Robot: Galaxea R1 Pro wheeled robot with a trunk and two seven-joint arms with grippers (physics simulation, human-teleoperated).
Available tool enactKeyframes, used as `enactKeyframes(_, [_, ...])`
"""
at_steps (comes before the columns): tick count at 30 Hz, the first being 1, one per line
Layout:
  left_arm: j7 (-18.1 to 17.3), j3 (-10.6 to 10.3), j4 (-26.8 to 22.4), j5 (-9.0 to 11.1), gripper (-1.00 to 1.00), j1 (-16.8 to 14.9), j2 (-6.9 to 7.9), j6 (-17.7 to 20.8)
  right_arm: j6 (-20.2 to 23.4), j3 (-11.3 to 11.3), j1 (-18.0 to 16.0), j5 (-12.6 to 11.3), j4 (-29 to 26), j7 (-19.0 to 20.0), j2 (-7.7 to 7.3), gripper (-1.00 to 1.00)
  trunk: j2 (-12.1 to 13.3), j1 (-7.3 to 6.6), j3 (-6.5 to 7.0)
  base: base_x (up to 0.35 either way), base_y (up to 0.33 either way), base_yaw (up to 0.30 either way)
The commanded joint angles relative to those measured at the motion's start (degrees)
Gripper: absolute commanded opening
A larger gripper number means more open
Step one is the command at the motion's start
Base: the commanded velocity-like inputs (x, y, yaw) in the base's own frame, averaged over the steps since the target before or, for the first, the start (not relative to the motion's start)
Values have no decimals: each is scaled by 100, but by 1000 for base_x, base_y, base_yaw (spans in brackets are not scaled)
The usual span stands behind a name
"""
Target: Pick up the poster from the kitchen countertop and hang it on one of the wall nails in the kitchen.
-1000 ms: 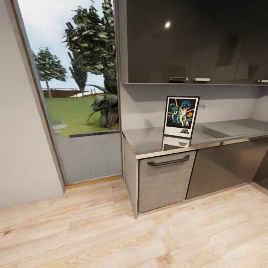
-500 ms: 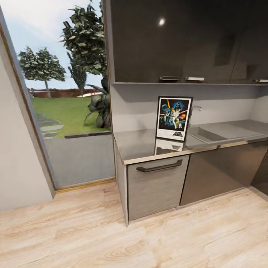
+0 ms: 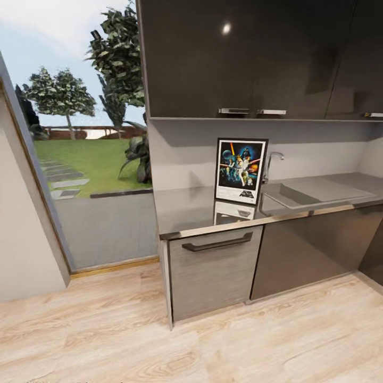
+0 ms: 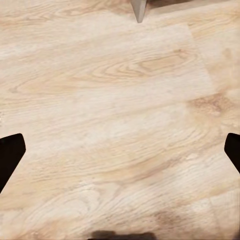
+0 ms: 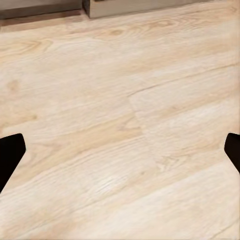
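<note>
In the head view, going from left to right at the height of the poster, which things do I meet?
Window with garden → poster → tap → sink, all three on the kitchen countertop.

Framed poster (image 3: 241, 171) upright on glossy kitchen countertop (image 3: 186, 213), clear of wall

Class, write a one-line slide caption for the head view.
Framed poster stands upright on the kitchen countertop, beside the sink.

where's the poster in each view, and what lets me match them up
Head view: the poster stands upright on the countertop clear of the wall, just left of the tap.
Left wrist view: not in it.
Right wrist view: not in it.
Shared landmark: the pale wood floor, in all three.
</note>
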Motion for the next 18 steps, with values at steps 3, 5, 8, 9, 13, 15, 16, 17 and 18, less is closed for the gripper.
enactKeyframes(3, [0, 1, -5, -8, 100, 1, -3, -10, -19, -11, -3, 4, 4, -1, 1, 100, -2, 0, -5, 18, -37, 201])
enactKeyframes(5, [0, -9, -5, -8, 100, 1, -3, -10, -19, -11, -3, 4, 4, -1, 0, 100, -2, 0, -5, 8, -97, 189])
enactKeyframes(8, [0, -16, -5, -8, 100, 1, -4, -10, -19, -11, -3, 4, 4, -1, 1, 100, -2, 0, -5, 5, -180, 113])
enactKeyframes(9, [0, -19, -5, -8, 100, 1, -4, -10, -19, -11, -3, 4, 4, -1, 1, 100, -2, 0, -5, 2, -240, 57])
enactKeyframes(13, [0, -22, -5, -8, 100, 1, -4, -10, -19, -11, -3, 4, 4, -1, 0, 100, -2, 0, -5, 1, -272, 27])
enactKeyframes(15, [0, -23, -5, -8, 100, 1, -4, -10, -19, -11, -3, 4, 4, -1, -1, 100, -2, 0, -5, 1, -286, 13])
enactKeyframes(16, [0, -23, -5, -8, 100, 1, -4, -8, -19, -11, -3, 4, 4, -1, 0, 100, -2, 0, -5, 5, -290, 10])
enactKeyframes(17, [0, -23, -5, -8, 100, 1, -4, -9, -19, -11, -3, 4, 4, -1, 0, 100, -2, 0, -5, 14, -292, 8])
enactKeyframes(18, [-1, -23, -5, -8, 100, 1, -4, -8, -19, -11, -3, 4, 4, -1, 0, 100, -2, 0, -5, 39, -295, 5])
